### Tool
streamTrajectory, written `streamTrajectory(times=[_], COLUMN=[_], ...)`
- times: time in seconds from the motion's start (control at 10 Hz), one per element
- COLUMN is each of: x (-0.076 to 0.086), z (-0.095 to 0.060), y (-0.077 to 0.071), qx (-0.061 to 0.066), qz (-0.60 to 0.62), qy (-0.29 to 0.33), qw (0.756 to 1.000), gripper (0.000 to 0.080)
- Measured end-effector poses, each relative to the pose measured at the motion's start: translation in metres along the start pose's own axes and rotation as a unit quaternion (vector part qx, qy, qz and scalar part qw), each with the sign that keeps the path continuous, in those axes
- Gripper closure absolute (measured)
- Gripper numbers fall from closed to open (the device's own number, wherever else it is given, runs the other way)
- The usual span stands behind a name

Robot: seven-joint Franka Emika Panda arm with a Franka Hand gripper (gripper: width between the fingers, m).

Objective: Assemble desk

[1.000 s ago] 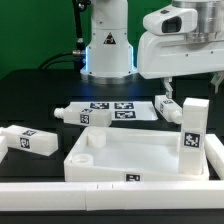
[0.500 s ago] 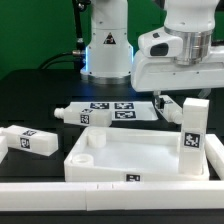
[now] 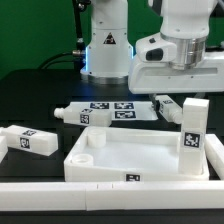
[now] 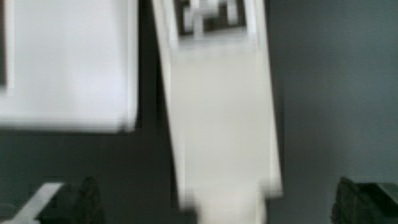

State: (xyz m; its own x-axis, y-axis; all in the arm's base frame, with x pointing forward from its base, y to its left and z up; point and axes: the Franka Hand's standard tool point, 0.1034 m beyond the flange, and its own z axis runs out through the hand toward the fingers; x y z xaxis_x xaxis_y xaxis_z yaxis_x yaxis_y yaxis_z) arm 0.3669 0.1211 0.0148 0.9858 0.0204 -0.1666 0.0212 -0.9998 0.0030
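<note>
Hand [image 4: 217, 205] is wide open, holding nothing, hovering over a loose leg [image 3: 164, 103] lying behind the desk top [image 3: 112, 170], which sits toward the worktop's [image 3: 40, 100] near edge. I'd centre the fingers [image 4: 75, 202] across the leg's narrow sides, drop straight down, then squeeze.

Arm [image 3: 186, 15] comes down from the upper right of the exterior frame, wrist vertical and pointing straight down. The white hand housing [image 3: 176, 58] sits broadside across the right half of the frame. End effector [image 4: 221, 204]: jaws fully spread, dark fingertips [image 4: 75, 203] far apart, not closed on anything.
</note>
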Motion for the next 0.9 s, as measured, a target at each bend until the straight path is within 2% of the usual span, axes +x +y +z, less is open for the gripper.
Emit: streamTrajectory(times=[0.1, 0.3, 0.4, 0.5, 0.6, 0.7, 0.8, 0.9], x=[-0.009, -0.011, -0.011, -0.011, -0.009, 0.001, 0.013, 0.028], z=[0.006, 0.008, 0.008, 0.008, 0.005, -0.003, -0.010, -0.022], y=[-0.005, -0.007, -0.007, -0.007, -0.009, -0.015, -0.015, -0.014], qx=[-0.005, -0.006, -0.006, -0.006, -0.006, -0.002, 0.001, 0.008], qz=[0.005, 0.007, 0.007, 0.003, -0.004, -0.011, -0.016, -0.072], qy=[0.008, 0.006, 0.006, 0.005, 0.003, 0.005, 0.012, 0.023], qw=[1.000, 1.000, 1.000, 1.000, 1.000, 1.000, 1.000, 0.997], gripper=[0.0150, 0.0150, 0.0277, 0.0277, 0.0417, 0.0516, 0.0515, 0.0515])
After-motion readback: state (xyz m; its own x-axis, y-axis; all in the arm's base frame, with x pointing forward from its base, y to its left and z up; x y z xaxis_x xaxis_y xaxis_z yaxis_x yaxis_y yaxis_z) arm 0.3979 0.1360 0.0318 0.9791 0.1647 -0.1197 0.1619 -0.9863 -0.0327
